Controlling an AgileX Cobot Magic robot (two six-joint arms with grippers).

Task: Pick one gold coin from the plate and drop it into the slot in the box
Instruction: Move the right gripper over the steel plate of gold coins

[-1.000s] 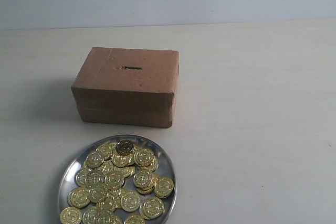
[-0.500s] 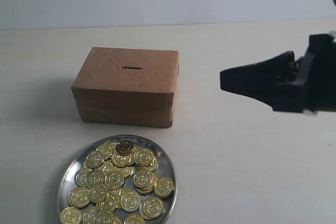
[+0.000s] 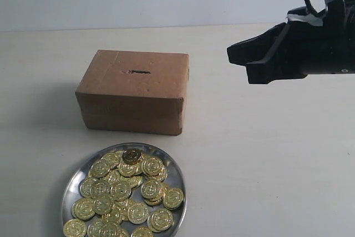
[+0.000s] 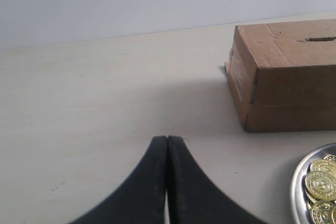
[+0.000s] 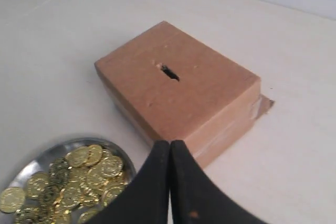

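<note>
While the right gripper (image 5: 169, 143) hovers pressed together at the box's (image 3: 133, 90) 3 o'clock, no coin is held. Every step remains.

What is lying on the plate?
A heap of gold coins covers most of the plate. Any coins beneath the top ones are hidden, and the plate's near edge is cut off.

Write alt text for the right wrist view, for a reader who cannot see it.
The black right gripper, shut and empty, aims toward a plain brown rectangular cardboard box with a short dark slot in its top. Beside the box, a round shiny silver metal plate heaped with gold coins sits on the pale table.
</note>
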